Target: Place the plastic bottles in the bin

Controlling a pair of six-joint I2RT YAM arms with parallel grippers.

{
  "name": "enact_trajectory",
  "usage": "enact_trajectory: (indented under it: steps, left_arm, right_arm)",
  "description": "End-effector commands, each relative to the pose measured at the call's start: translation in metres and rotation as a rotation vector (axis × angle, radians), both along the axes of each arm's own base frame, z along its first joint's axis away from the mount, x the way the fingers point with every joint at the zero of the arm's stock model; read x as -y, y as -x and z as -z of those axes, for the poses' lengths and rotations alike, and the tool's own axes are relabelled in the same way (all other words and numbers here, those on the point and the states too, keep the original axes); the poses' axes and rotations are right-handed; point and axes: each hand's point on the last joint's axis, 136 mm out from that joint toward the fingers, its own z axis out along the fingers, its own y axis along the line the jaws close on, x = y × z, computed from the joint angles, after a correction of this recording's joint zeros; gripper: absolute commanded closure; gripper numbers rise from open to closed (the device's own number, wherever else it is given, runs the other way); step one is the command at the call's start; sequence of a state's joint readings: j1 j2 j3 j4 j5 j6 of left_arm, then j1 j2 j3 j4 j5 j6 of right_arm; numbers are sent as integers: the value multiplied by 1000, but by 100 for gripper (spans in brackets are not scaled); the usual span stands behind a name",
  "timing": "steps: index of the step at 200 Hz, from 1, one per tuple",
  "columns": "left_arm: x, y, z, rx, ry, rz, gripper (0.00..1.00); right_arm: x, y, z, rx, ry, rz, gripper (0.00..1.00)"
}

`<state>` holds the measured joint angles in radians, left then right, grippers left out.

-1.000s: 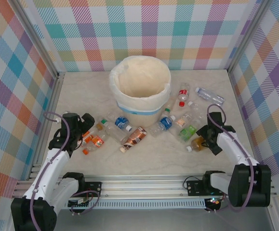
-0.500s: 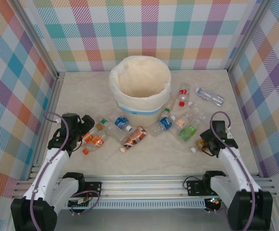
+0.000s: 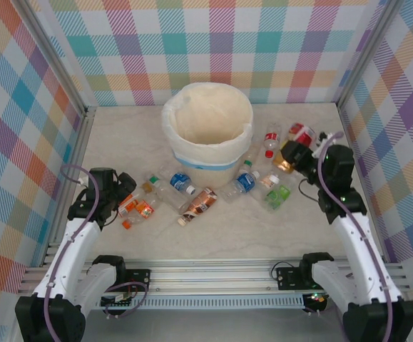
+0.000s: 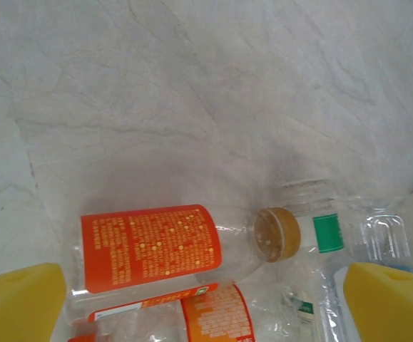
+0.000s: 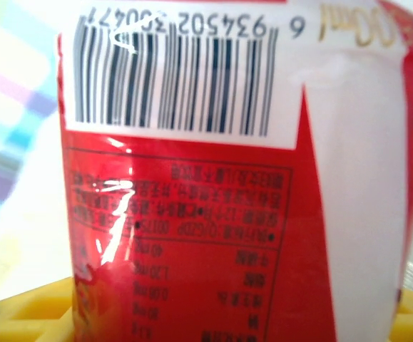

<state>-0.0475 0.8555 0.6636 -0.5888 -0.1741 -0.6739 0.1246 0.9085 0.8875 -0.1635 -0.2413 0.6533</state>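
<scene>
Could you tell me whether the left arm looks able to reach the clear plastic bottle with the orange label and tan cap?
Probably yes: the open left gripper hangs just above that orange-labelled clear plastic bottle, nothing covering it.

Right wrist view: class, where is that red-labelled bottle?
In the top view, the right end effector holds the red-labelled bottle on the right side, right of the bin.

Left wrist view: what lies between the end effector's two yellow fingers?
An orange-labelled bottle on its side, with another orange-labelled bottle beside it, shown in the left wrist view.
</scene>
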Motion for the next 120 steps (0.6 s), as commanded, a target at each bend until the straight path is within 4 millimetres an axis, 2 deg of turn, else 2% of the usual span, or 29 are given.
enact_trajectory:
  steps: [1,20,38,53,69,81,105,120]
  left_arm:
    - [-14,10,-2,-41,-32,-73,0]
    - [-17,14,2,-73,-37,-79,0]
    - [-8,14,10,-90,7,-51,0]
    - [5,12,18,-97,53,11,0]
    - [7,17,26,-148,51,34,0]
    - [-1,22,29,-189,6,14,0]
    - [-22,21,25,-192,-103,-44,0]
    - [-30,14,20,-178,-149,-72,0]
  right_arm:
    - [-52,-4,-106,351,81,-259,45]
    - [-91,-17,-134,417,113,-396,45]
    - [-126,-36,-140,456,183,-467,45]
    - [-145,-54,-141,471,222,-487,44]
    - [-160,-77,-133,457,237,-482,44]
    - [-174,-88,-126,446,256,-504,44]
    - [-207,-108,-97,402,380,-530,43]
    - [-217,-123,-77,355,466,-499,43]
